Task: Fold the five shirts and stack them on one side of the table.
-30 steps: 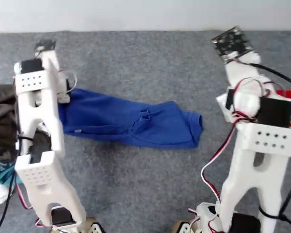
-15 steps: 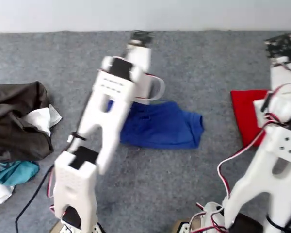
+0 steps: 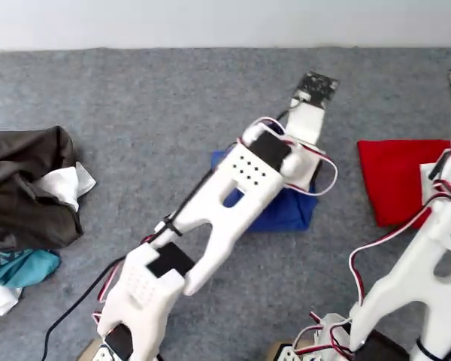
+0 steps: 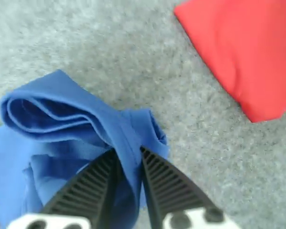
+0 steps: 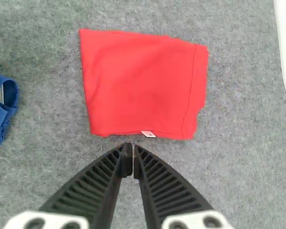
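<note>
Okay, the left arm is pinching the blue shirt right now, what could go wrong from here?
1. The left gripper grips only a thin bunched fold of the blue shirt; it may slip out, or the fold may end lumpy.
2. The folded red shirt lies close by; pulling blue cloth that way could ruffle it.
3. The right gripper, shut, is near the red shirt's hem and could snag it.

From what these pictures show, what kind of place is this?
Probably a robot lab bench for folding laundry: a grey carpeted table, a folded red shirt, a blue shirt in the left gripper, a heap of unfolded clothes.
</note>
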